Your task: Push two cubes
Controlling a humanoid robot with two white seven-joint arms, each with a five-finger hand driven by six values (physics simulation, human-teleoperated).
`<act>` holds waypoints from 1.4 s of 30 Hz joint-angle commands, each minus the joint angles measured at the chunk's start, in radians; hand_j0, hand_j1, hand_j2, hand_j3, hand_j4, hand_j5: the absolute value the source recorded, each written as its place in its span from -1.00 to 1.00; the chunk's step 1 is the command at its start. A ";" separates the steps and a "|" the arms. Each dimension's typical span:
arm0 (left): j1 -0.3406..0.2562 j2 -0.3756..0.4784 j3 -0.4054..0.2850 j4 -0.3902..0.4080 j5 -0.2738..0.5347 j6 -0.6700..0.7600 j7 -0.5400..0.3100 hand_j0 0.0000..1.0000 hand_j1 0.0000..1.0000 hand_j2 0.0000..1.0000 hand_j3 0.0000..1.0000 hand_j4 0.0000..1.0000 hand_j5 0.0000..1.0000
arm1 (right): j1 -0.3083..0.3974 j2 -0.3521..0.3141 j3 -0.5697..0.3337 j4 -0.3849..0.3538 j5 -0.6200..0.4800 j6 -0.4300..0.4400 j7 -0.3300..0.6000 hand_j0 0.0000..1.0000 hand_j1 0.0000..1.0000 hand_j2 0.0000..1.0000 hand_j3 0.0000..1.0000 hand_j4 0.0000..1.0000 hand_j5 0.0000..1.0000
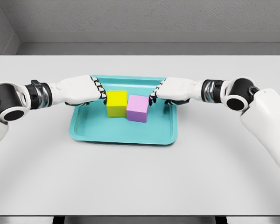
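Cubes sit side by side in the middle of a teal tray [84,133], which lies near the far edge of the desk [140,182], about centred between its left and right edges. The yellow cube [116,103] and the purple cube [138,108] touch along their facing sides, likely because they are squeezed between the two hands from opposite directions. The left hand [86,90] reaches in over the tray's left rim, its fingertips [101,91] bent and pressed against the yellow cube's outer face. The right hand [170,89] mirrors it over the right rim, with its fingertips [154,94] at the purple cube's upper right edge. Neither hand wraps around a cube; both are partly curled, knuckles forward, held as flat pushers rather than grasps. Whether the right fingertips truly touch or stop just beside the cube is hard to tell.
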 commanded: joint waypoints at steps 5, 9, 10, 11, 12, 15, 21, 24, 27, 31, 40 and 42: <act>0.002 0.001 0.003 0.003 0.005 0.003 0.001 0.41 0.41 0.41 0.41 0.41 0.41 | 0.000 0.006 0.000 0.004 -0.001 0.000 0.000 0.20 0.20 0.20 0.20 0.20 0.20; 0.005 0.007 0.013 0.003 0.005 0.003 0.001 0.41 0.41 0.41 0.41 0.41 0.41 | -0.009 0.007 0.000 0.019 -0.001 0.000 0.000 0.20 0.20 0.20 0.20 0.20 0.20; 0.005 0.011 0.016 0.006 0.006 0.003 0.001 0.41 0.41 0.41 0.41 0.41 0.41 | -0.012 0.013 0.000 0.019 -0.001 0.000 0.000 0.20 0.20 0.20 0.20 0.20 0.20; 0.005 0.013 0.016 0.007 0.006 0.003 0.001 0.41 0.41 0.41 0.41 0.41 0.41 | -0.014 0.016 0.002 0.019 0.001 0.000 0.000 0.20 0.20 0.20 0.20 0.20 0.20; 0.005 0.013 0.016 0.011 0.006 0.003 0.001 0.41 0.41 0.41 0.41 0.41 0.41 | -0.014 0.016 0.002 0.019 0.001 0.000 0.000 0.20 0.20 0.20 0.20 0.20 0.20; 0.003 0.017 0.022 0.014 0.006 0.003 0.001 0.41 0.41 0.41 0.41 0.41 0.41 | -0.014 0.021 0.003 0.019 0.002 0.000 0.000 0.20 0.20 0.20 0.20 0.20 0.20; 0.003 0.056 0.026 0.014 0.009 0.003 0.001 0.41 0.41 0.41 0.41 0.41 0.41 | -0.015 0.021 0.003 0.018 0.002 0.000 0.000 0.20 0.20 0.20 0.20 0.20 0.20; 0.002 0.056 0.028 0.014 0.013 0.003 0.001 0.41 0.41 0.41 0.41 0.41 0.41 | -0.015 0.035 0.005 0.018 0.002 0.000 0.000 0.20 0.20 0.20 0.20 0.20 0.20; -0.002 0.056 0.028 0.012 0.014 0.003 0.001 0.42 0.42 0.42 0.42 0.42 0.42 | -0.015 0.035 0.003 0.016 0.002 0.000 0.000 0.20 0.20 0.20 0.20 0.20 0.20; -0.005 0.056 0.028 0.014 0.017 0.003 0.001 0.43 0.43 0.43 0.43 0.43 0.43 | -0.021 0.023 0.003 0.013 0.001 0.000 0.000 0.20 0.20 0.20 0.20 0.20 0.20; 0.009 0.231 0.109 0.047 0.149 0.003 0.002 0.46 0.46 0.46 0.46 0.46 0.46 | -0.009 -0.217 -0.017 -0.446 -0.147 0.000 0.000 0.20 0.20 0.20 0.20 0.20 0.20; 0.011 0.232 0.123 0.076 0.149 0.003 0.002 0.47 0.47 0.47 0.47 0.47 0.47 | -0.006 -0.234 -0.001 -0.496 -0.226 0.000 0.000 0.22 0.22 0.22 0.22 0.22 0.22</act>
